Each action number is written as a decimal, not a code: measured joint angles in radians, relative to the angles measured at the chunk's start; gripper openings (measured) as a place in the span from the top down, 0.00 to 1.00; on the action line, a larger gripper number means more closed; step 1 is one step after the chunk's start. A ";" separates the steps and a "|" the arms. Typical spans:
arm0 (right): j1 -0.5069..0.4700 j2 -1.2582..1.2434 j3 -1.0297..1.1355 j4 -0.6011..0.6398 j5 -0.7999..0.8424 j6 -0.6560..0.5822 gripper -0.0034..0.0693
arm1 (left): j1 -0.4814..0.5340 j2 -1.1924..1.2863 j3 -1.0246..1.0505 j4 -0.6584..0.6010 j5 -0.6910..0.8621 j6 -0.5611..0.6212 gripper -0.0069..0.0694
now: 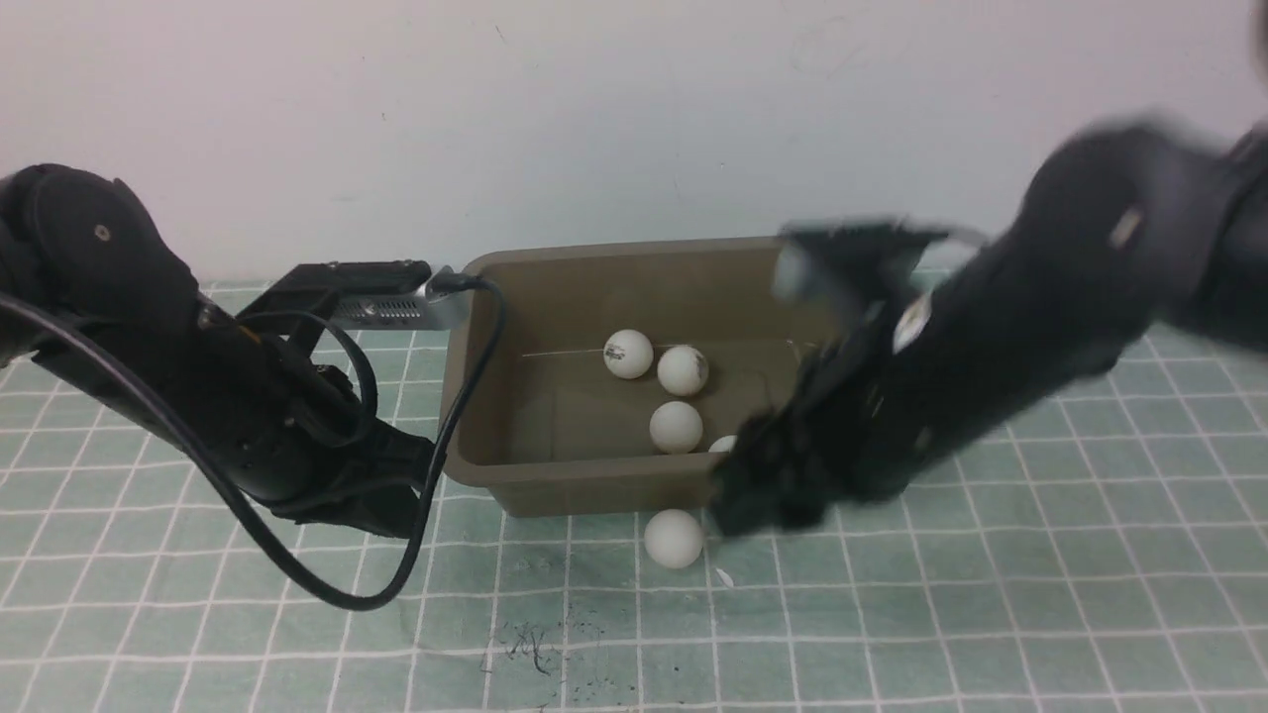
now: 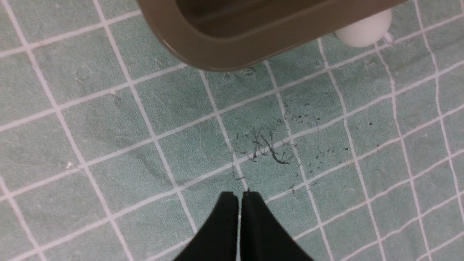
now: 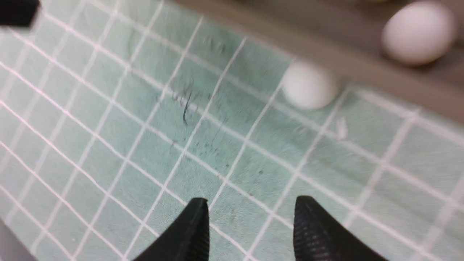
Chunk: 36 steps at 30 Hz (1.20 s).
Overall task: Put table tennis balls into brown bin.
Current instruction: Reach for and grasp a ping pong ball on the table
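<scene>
The brown bin (image 1: 584,490) stands mid-table on the green mat. Three table tennis balls (image 1: 628,354) lie in full view inside it, and a fourth (image 1: 724,444) peeks out beside my right arm. One more ball (image 1: 674,539) rests on the mat, touching or nearly touching the bin's front wall; it also shows as the ball (image 3: 308,85) in the right wrist view. My right gripper (image 3: 252,208) is open and empty, a short way from that ball, and blurred in the front view (image 1: 753,510). My left gripper (image 2: 239,197) is shut and empty, near the bin's corner (image 2: 217,58).
A black cable (image 1: 396,584) loops from the left arm above the mat. Dark scribble marks (image 1: 525,644) lie in front of the bin. A small white scrap (image 1: 723,576) sits by the loose ball. A white wall stands behind the bin.
</scene>
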 joint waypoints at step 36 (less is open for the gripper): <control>0.080 0.215 0.062 -0.070 -0.426 0.034 0.45 | 0.000 -0.093 0.001 0.067 0.030 0.004 0.92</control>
